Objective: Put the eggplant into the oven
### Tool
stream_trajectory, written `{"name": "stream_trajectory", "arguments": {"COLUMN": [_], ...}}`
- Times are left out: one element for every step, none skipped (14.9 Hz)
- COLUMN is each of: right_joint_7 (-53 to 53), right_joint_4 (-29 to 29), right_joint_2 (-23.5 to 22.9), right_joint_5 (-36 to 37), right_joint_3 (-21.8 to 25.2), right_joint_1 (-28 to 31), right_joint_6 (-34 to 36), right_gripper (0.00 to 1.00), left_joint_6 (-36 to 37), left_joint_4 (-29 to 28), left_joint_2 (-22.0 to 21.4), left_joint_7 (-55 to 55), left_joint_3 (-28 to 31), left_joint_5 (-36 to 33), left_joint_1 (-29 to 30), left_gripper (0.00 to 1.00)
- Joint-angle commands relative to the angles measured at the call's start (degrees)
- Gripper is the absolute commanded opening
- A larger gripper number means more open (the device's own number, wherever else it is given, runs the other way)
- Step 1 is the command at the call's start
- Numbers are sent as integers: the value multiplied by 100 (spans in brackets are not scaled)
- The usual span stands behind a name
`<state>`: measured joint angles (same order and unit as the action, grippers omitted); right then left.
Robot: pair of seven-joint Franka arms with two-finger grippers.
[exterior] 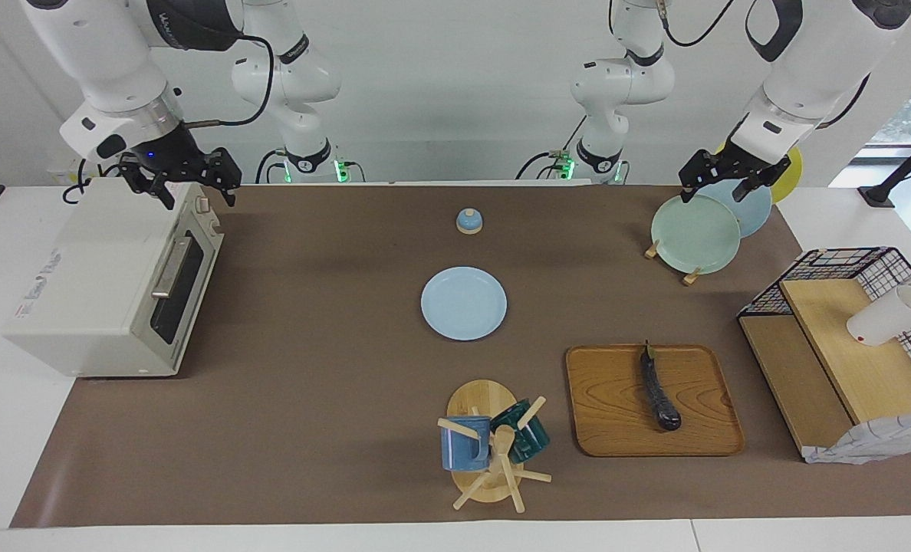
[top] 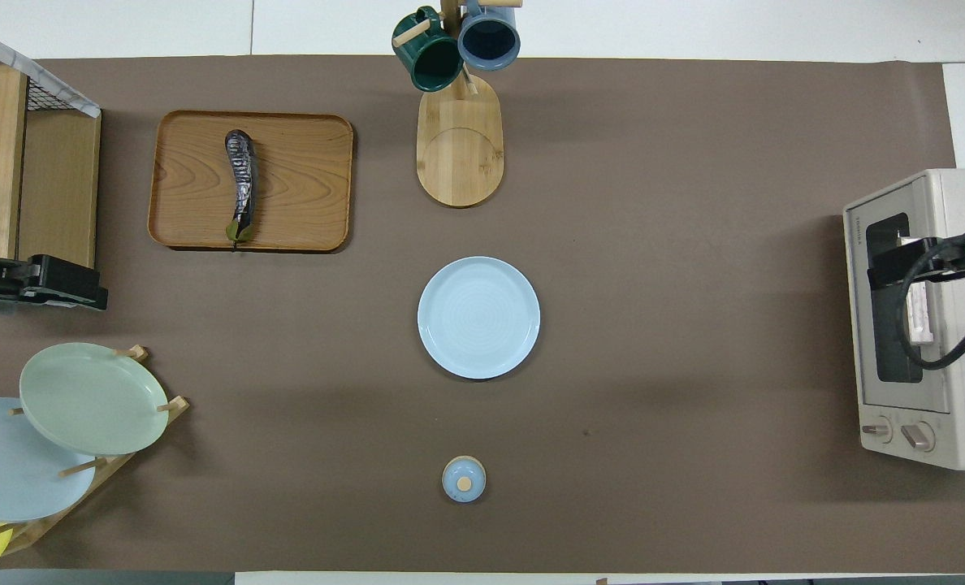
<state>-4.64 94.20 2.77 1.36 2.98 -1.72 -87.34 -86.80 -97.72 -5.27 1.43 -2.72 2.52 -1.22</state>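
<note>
The eggplant (exterior: 659, 391) (top: 241, 183), dark and glossy, lies crosswise on a wooden tray (exterior: 616, 414) (top: 304, 187) toward the left arm's end of the table. The off-white oven (exterior: 95, 284) (top: 962, 325) stands at the right arm's end, its dark glass door shut. My right gripper (exterior: 198, 193) (top: 897, 260) hangs open over the oven's top edge above the door, holding nothing. Near the plate rack (exterior: 689, 272), well apart from the eggplant, my left gripper (exterior: 716, 192) (top: 84, 291) is open and empty.
A pale blue plate (exterior: 463, 303) (top: 478, 317) sits mid-table, with a small blue lidded piece (exterior: 468, 221) nearer the robots. A mug tree (exterior: 494, 445) with two mugs stands beside the tray. A wooden shelf with a wire basket (exterior: 846, 353) occupies the left arm's end.
</note>
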Motion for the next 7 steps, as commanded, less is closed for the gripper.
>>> {"name": "stream_trajectory", "arguments": {"right_joint_7": [86,95,95,95,95,86,-1], "right_joint_4": [19,19,19,45,54,55,72], "right_joint_2": [48,48,48,57,57,57,66], "right_joint_5": [-136,-136,-136,-136,-136,-136,-136], "right_joint_3": [-8,1,-8,1,1,1,1], "right_joint_1": [57,57,57,57,57,57,57], "right_joint_6": [-37,-28,-28,-28,-28,-28,-28], "right_gripper": [100,100,100,100,100,100,100], "left_joint_6": [75,84,67,32,-3,-65,-126], "left_joint_4": [104,104,104,104,78,78,78], "left_joint_2": [17,17,17,17,17,17,17], "left_joint_7": [-20,-29,-29,-3,6,7,24], "left_joint_3": [-53,-62,-62,-62,-62,-62,-62], "left_joint_5": [-68,-68,-68,-68,-68,-68,-68], "left_joint_1": [78,78,78,78,78,78,69], "left_gripper": [100,100,100,100,100,100,100]}}
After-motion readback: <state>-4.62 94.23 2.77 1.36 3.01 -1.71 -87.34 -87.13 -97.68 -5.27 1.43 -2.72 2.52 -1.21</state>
